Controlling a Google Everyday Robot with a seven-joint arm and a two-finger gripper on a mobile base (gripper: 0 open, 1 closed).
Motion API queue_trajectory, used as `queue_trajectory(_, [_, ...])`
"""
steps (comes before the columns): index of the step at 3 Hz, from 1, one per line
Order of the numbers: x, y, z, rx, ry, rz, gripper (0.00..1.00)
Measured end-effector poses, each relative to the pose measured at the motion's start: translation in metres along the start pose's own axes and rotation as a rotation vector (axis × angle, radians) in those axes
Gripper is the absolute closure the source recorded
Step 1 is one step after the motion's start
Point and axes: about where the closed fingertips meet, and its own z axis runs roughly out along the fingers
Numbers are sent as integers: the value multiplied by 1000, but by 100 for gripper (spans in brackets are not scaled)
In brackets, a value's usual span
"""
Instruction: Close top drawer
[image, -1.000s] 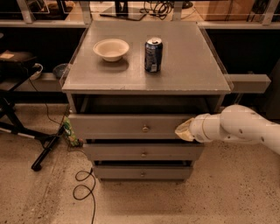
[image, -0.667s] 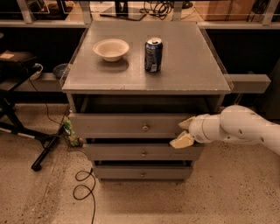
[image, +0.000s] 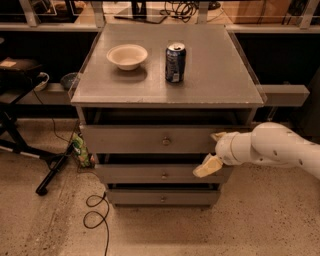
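1. A flat grey wooden cabinet top (image: 210, 75) is seen carrying two things.
2. A shallow, round cream bowl (image: 127, 56) is set on its left rear part.
3. An upright blue metal drinks can (image: 175, 62) is placed near the bowl's right, apart from it.
4. The cream two-finger gripper (image: 212, 151) is held below that top, fingers spread, at the right end of the top drawer (image: 145, 139).

No lettering can be read anywhere. The blue can (image: 175, 62) on the tabletop (image: 220, 75) carries print that cannot be made out. The claw (image: 210, 151), at the right end of the top drawer (image: 145, 140), shows no legible marking.
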Motion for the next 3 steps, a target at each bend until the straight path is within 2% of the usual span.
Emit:
queue_trajectory(1, [-1, 4, -1, 0, 0, 0, 0])
queue_trajectory(2, [-10, 24, -25, -12, -34, -13, 0])
queue_trajectory(3, [10, 41, -82, 38, -56, 31, 0])
